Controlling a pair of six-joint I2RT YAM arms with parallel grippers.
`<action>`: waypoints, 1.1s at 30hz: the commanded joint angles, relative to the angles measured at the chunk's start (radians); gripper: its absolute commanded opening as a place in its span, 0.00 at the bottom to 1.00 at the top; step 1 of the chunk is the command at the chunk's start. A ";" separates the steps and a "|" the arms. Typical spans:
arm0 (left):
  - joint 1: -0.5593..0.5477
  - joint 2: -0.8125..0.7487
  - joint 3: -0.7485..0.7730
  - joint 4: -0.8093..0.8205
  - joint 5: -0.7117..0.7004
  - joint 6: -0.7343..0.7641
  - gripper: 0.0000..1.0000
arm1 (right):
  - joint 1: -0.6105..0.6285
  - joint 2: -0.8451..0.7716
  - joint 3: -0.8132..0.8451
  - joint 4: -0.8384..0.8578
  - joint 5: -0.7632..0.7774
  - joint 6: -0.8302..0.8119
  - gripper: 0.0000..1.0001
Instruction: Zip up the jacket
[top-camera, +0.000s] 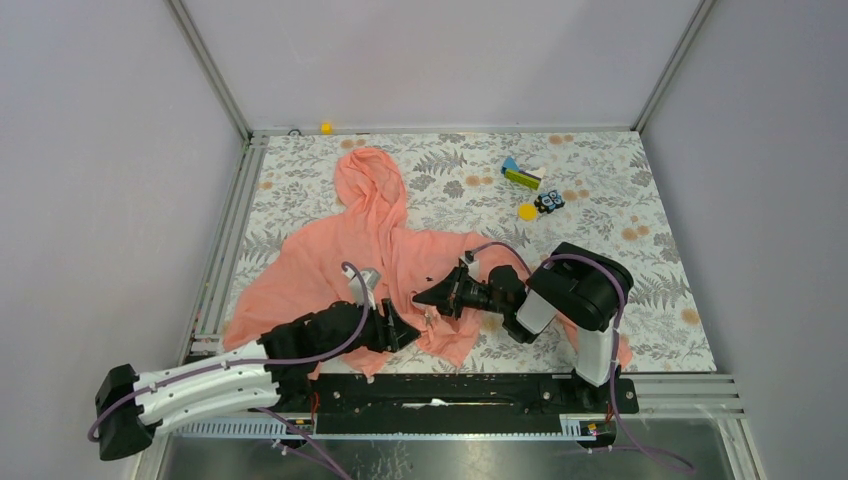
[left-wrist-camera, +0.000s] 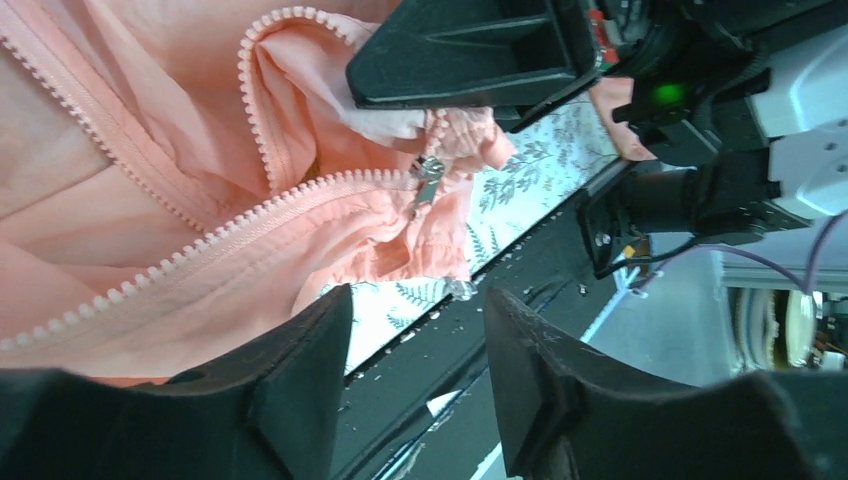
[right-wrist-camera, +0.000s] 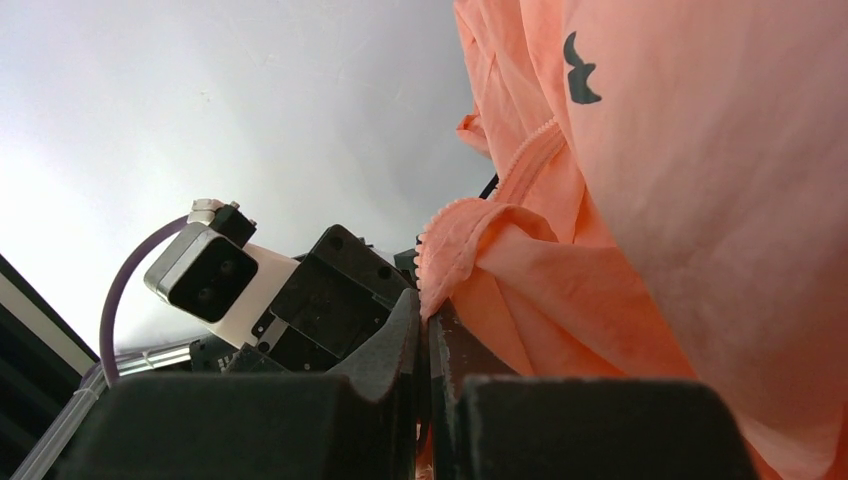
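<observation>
Step, likely: zipper start at hem; right claw (right-wrist-camera: 428, 318) clenched on jacket (top-camera: 330, 270) edge; left claw (left-wrist-camera: 415, 320) released, facing slider (left-wrist-camera: 428, 172); next: pinch slider

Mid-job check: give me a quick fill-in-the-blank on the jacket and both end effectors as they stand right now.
The right end effector is shut on the jacket along its ____ edge. The left end effector is ____, holding nothing. The hood points toward the ____ edge of the table.
Missing words: zipper; open; far.
</observation>
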 joint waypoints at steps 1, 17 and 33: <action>-0.003 0.072 0.075 0.051 -0.054 -0.043 0.51 | -0.007 -0.028 0.004 0.156 -0.012 -0.009 0.00; -0.003 0.130 -0.053 0.291 -0.101 -0.271 0.42 | -0.006 -0.045 0.015 0.159 -0.045 -0.015 0.00; -0.001 0.230 -0.047 0.291 -0.154 -0.409 0.36 | -0.004 -0.066 0.012 0.158 -0.047 -0.018 0.00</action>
